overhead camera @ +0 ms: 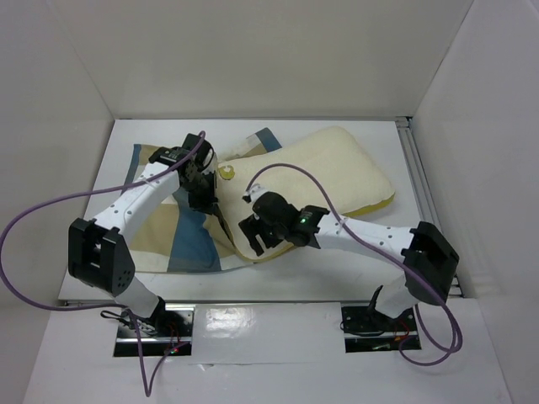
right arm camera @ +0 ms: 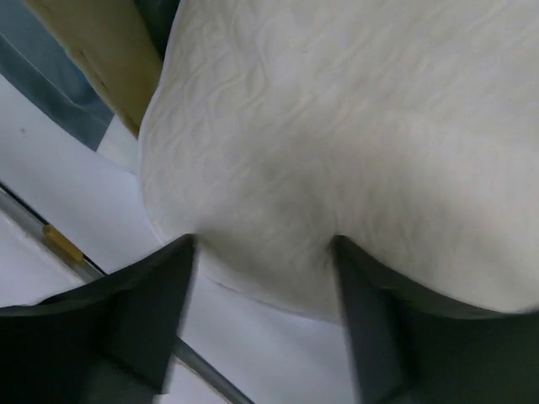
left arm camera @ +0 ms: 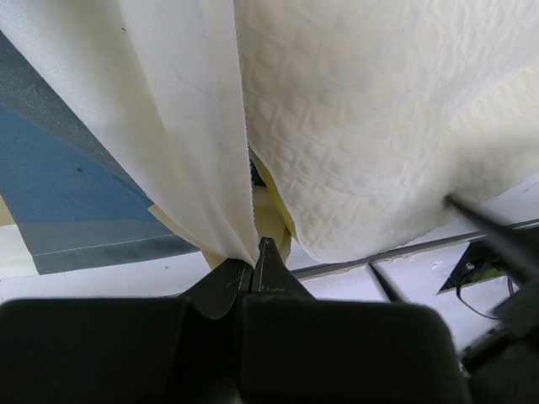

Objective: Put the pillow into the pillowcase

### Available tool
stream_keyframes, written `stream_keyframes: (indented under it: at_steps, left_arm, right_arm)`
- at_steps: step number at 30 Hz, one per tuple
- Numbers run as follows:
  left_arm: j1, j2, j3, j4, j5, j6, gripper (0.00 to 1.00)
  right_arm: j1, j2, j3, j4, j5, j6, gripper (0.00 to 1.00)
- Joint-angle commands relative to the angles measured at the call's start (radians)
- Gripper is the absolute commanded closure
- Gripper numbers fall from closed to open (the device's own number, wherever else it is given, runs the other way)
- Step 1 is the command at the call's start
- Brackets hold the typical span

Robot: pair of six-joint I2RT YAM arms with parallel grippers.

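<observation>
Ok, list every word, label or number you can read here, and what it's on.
No readable text on the pillow or the pillowcase.
Small yellow round patch where the two meet: too small to tell whether it bears text.

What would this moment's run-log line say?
left pincer: shut on pillowcase edge | right pincer: open, straddling pillow corner | pillow: mostly outside pillowcase

White worktop (overhead camera: 381, 143). Checked pillowcase (overhead camera: 189, 244) in blue, tan and cream is spread over the left half. Cream pillow (overhead camera: 337, 168) lies from centre toward the far right, its near left end overlapping the pillowcase, its yellow edge facing front.
</observation>
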Motion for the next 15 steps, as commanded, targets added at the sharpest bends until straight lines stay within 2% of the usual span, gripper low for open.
stream_keyframes:
  at_steps: [1,2,4,5,10,15]
  left_arm:
    - [0.009,0.004,0.010,-0.013,0.017,-0.011,1.00]
    - [0.009,0.004,0.010,-0.013,0.017,-0.011,1.00]
    - [0.009,0.004,0.019,-0.013,0.017,-0.011,1.00]
    - [0.009,-0.008,0.019,-0.013,0.027,-0.011,1.00]
    - [0.009,-0.019,-0.001,-0.032,0.051,0.017,1.00]
    - [0.009,-0.028,0.019,-0.051,0.061,0.035,1.00]
  right_arm:
    - [0.019,0.050,-0.035,0.135,-0.082,-0.043,0.35]
    - [0.019,0.067,-0.035,0.136,-0.044,-0.031,0.51]
    - [0.019,0.122,0.006,0.126,0.098,-0.014,0.92]
    - [0.019,0.122,0.025,0.113,0.142,-0.004,1.00]
    - [0.010,0.047,0.112,0.140,0.226,-0.003,1.00]
    - [0.010,0.058,0.244,0.119,0.269,-0.014,1.00]
